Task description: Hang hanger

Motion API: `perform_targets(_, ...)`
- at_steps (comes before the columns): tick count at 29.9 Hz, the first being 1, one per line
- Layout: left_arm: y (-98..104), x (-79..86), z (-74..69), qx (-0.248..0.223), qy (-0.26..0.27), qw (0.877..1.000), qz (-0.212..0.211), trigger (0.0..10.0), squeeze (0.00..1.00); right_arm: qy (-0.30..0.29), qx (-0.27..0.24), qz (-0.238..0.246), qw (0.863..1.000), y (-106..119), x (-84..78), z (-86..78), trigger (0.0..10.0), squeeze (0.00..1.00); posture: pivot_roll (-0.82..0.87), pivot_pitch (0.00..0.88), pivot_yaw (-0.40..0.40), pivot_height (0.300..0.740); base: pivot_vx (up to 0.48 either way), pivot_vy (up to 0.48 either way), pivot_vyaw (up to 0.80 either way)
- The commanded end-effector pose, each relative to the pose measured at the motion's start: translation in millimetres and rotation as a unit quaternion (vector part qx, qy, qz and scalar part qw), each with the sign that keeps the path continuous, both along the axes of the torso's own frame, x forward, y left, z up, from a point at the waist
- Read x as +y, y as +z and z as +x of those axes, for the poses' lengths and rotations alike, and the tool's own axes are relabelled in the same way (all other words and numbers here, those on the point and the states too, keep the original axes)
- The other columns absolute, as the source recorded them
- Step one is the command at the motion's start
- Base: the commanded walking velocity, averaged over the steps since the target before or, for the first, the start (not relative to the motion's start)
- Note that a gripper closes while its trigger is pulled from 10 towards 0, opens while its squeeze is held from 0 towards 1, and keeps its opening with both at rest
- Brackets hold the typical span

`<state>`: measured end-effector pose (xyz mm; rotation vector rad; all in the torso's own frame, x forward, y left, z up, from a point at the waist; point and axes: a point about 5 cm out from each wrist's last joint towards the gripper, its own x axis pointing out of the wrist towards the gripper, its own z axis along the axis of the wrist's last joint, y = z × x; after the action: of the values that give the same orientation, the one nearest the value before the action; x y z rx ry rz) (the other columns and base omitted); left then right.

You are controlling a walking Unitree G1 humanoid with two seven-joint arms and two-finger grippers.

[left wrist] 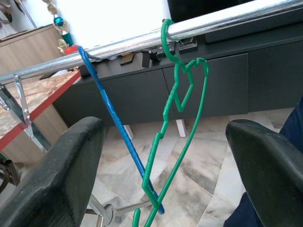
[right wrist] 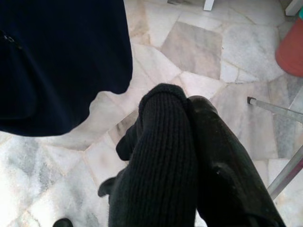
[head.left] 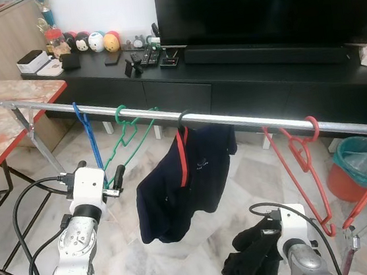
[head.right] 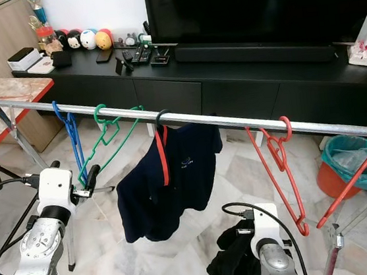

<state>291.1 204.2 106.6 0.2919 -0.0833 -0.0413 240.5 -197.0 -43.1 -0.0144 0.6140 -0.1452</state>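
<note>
Left gripper (left wrist: 161, 165) was spread open below green hanger (head.left: 127, 136) on rail (head.left: 234, 117); right gripper (right wrist: 189, 156) clamped black knit garment (right wrist: 156, 165); hook could snag, unseat.

Likely living room, television (head.left: 267, 2), clothes rail (head.left: 168, 116)

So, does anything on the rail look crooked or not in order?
Yes. The green hanger hangs twisted on the rail, its lower end crossing the blue hanger beside it. The navy shirt sits lopsided on its hanger, bunched to one side. The red hanger hangs normally.
</note>
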Motion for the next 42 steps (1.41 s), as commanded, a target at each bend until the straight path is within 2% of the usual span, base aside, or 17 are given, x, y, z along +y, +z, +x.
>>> perform_targets(1, 2.0, -1.6, -0.4, 0.000, -0.006, 1.000, -0.004, 10.0, 0.00, 0.006, -0.013, -0.003, 1.000, 4.4, 0.7, 5.4, 10.0, 0.00, -0.03, 0.000, -0.001, 0.740, 0.307, 0.000, 0.00)
perform_targets(23, 1.2, -4.9, -2.7, 0.004, -0.019, 1.000, -0.004, 10.0, 0.00, 0.012, -0.013, -0.002, 1.000, 4.2, 3.2, 5.6, 10.0, 0.00, -0.04, 0.000, 0.004, 0.740, 0.392, 0.000, 0.00)
perform_targets(28, 2.4, -3.6, -4.1, 0.003, -0.019, 1.000, -0.002, 10.0, 0.00, 0.013, -0.012, -0.002, 1.000, 3.9, 3.6, 5.2, 10.0, 0.00, -0.03, 0.000, 0.006, 0.740, 0.064, 0.000, 0.00)
perform_targets(35, 21.0, -5.7, -18.3, -0.020, -0.049, 0.999, -0.003, 10.0, 0.00, 0.010, -0.013, -0.004, 1.000, 3.9, 2.0, 4.6, 10.0, 0.00, -0.03, 0.000, 0.010, 0.740, 0.000, 0.000, 0.00)
perform_targets(39, 24.1, -6.1, -26.5, -0.009, -0.068, 0.998, 0.001, 10.0, 0.00, 0.011, -0.010, -0.003, 1.000, 2.9, 1.8, 3.4, 10.0, 0.00, -0.03, 0.000, 0.008, 0.740, 0.000, 0.000, 0.00)
perform_targets(42, 23.1, -8.5, -32.7, 0.012, -0.102, 0.995, 0.006, 10.0, 0.00, 0.015, -0.010, -0.002, 1.000, 2.6, 3.6, 3.5, 10.0, 0.00, -0.03, 0.000, 0.008, 0.740, 0.000, 0.000, 0.00)
